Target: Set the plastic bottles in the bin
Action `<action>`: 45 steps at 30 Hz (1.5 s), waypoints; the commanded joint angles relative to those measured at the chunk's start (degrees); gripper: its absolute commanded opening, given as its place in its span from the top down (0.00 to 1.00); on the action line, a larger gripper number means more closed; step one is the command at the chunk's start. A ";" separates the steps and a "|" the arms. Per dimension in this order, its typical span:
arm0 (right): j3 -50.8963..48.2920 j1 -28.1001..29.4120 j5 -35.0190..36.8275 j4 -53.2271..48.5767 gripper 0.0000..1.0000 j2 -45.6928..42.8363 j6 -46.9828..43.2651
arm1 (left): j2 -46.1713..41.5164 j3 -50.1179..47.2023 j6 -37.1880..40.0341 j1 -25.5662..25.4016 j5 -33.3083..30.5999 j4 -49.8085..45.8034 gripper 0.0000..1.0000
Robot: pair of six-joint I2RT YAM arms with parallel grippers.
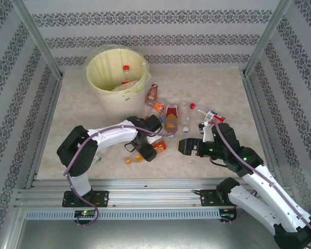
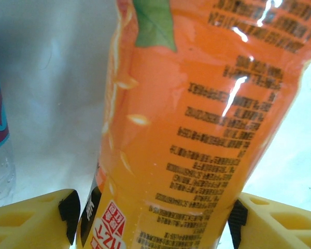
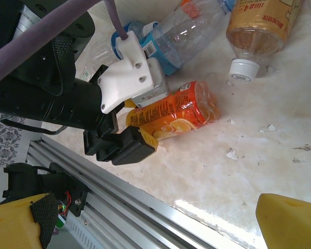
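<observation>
My left claw (image 2: 153,220) presses its black rubber pads (image 2: 70,212) on both sides of the orange-labelled bottle (image 2: 197,129), a glossy, crinkled plastic cylinder lying on the marbled tabletop (image 3: 259,155). My right claw (image 3: 155,220) gapes wide, its yellow fingers (image 3: 290,223) holding nothing. The round pale yellow bin (image 1: 114,104) stands beyond my left claw.

Bright, even light from overhead on the pale table (image 1: 223,155), shadows soft and short. Left wrist view now: white glare streaks down the orange bottle (image 2: 197,129), the background washed out and hazy. Right wrist view: a shiny patch on the table near the rail, yellow fingers (image 3: 290,223) soft and blurred up close
</observation>
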 commanded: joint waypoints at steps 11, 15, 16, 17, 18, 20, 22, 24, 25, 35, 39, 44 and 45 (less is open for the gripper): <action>-0.34 -0.88 -0.01 -0.45 0.02 -1.63 0.64 | -2.61 -0.38 -3.58 -0.75 3.09 -0.15 0.40; 0.25 -0.92 -0.11 -0.06 0.02 -1.73 1.04 | -5.40 -0.08 -5.33 -0.67 3.40 0.73 0.40; 0.42 -0.88 -0.28 0.11 0.02 -1.85 1.09 | -5.99 0.21 -5.77 -0.63 3.57 0.75 0.40; 0.58 -0.88 -0.55 0.53 0.02 -1.94 1.30 | -6.65 0.77 -6.25 -0.67 3.80 0.81 0.40; 0.77 -0.88 -0.76 0.97 0.02 -1.97 1.51 | -7.19 1.36 -6.86 -0.57 4.17 0.75 0.40; 1.21 -0.88 -1.20 1.62 0.02 -1.99 1.79 | -8.15 2.58 -8.15 -0.49 4.54 0.63 0.41; 1.73 -0.92 -1.50 2.09 0.02 -2.04 2.01 | -9.11 3.88 -9.50 -0.31 5.29 0.56 0.42; 2.27 -0.88 -1.58 2.44 0.02 -2.02 2.15 | -10.16 5.32 -10.99 -0.23 6.17 0.65 0.42; 2.37 -0.88 -1.49 2.49 0.02 -2.06 2.27 | -10.64 5.85 -11.52 -0.23 6.53 0.82 0.42; 2.44 -1.01 0.25 4.58 0.03 -1.25 3.77 | -15.43 14.89 -16.82 0.47 7.16 -0.61 0.43; 3.58 -1.01 2.30 3.28 0.05 -0.25 3.04 | -15.89 19.72 -18.54 1.13 6.50 -1.71 0.43; 5.47 -1.14 5.55 1.42 0.03 0.94 0.99 | -14.06 27.61 -20.37 3.42 6.69 -4.88 0.43; 5.86 -1.14 5.56 1.32 0.02 1.32 0.62 | -13.55 29.37 -20.70 3.85 6.62 -5.70 0.43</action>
